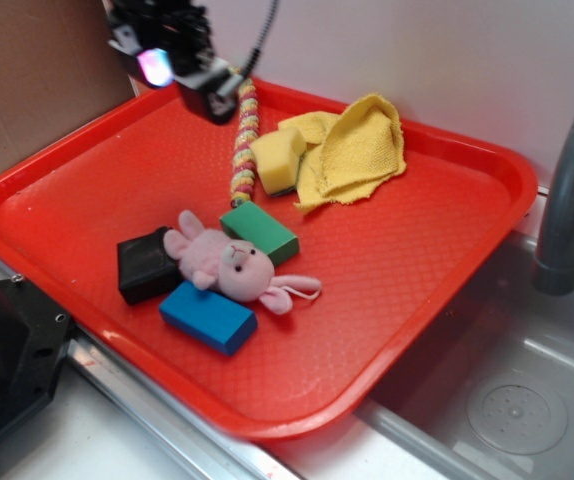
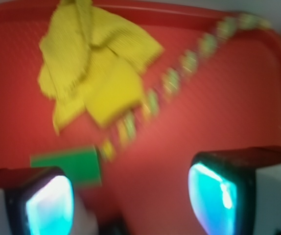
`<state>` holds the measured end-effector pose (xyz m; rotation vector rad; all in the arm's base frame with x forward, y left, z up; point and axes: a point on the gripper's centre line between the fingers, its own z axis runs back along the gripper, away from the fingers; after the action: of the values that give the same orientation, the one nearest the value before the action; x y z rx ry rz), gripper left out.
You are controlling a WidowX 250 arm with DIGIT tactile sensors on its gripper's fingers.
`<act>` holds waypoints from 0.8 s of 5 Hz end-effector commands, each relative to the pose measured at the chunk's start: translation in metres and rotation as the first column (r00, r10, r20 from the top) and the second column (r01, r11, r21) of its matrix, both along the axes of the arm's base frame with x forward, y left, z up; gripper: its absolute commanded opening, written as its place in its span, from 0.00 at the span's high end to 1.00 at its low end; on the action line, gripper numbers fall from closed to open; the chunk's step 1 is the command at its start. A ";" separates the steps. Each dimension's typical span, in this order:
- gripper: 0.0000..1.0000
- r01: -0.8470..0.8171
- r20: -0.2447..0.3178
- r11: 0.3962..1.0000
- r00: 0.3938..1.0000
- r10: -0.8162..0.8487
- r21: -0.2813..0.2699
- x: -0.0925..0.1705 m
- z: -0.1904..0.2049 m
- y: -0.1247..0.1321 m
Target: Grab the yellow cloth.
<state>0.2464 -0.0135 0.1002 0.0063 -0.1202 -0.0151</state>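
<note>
The yellow cloth point(image 1: 352, 150) lies crumpled at the back of the red tray point(image 1: 447, 260), beside a pale-yellow sponge block point(image 1: 278, 160). In the blurred wrist view the yellow cloth point(image 2: 89, 54) is at the upper left, partly hidden by the sponge point(image 2: 113, 95). My gripper point(image 1: 182, 62) hangs above the tray's back left corner, well left of the cloth and apart from it. From the wrist, the gripper point(image 2: 133, 198) is open, its glowing pads point(image 2: 50, 205) wide apart with mostly bare tray between them.
A multicoloured braided rope point(image 1: 244, 140) runs from the gripper toward the sponge. A green block point(image 1: 258, 232), black block point(image 1: 148, 264), blue block point(image 1: 208, 317) and pink plush toy point(image 1: 229, 266) sit mid-tray. A sink with grey faucet point(image 1: 567, 190) lies to the right.
</note>
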 end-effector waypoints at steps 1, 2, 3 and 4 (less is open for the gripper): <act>0.00 0.122 0.095 0.991 0.987 -0.127 0.061 0.081 -0.012 -0.042; 0.00 0.144 0.088 0.985 0.984 -0.152 0.091 0.109 -0.030 -0.042; 0.00 0.160 0.066 0.982 0.984 -0.167 0.105 0.116 -0.052 -0.038; 0.00 0.171 0.063 0.980 0.982 -0.178 0.097 0.116 -0.068 -0.036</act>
<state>0.3514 -0.0428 0.0241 0.0900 -0.1416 -0.1902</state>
